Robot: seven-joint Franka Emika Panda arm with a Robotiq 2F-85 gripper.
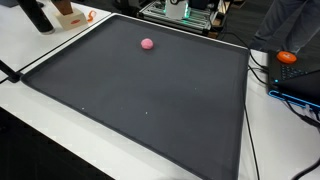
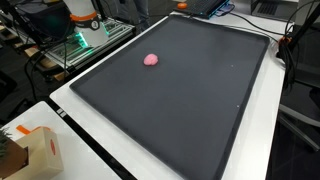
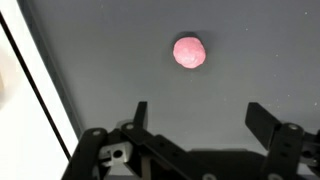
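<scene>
In the wrist view the claw (image 3: pixel 198 108) stands wide open at the bottom of the frame, its dark fingers (image 3: pixel 141 112) well apart and holding nothing. A small pink ball (image 3: pixel 190 52) lies above the gap, in the upper middle, clear of both fingers. It rests on a dark mat (image 3: pixel 110 60) that covers the white worktop (image 3: pixel 18 110). In both exterior views the ball sits alone in the mat's upper half. An orange object (image 1: pixel 287 57), perhaps a mouse, lies at the right edge of an exterior view.
</scene>
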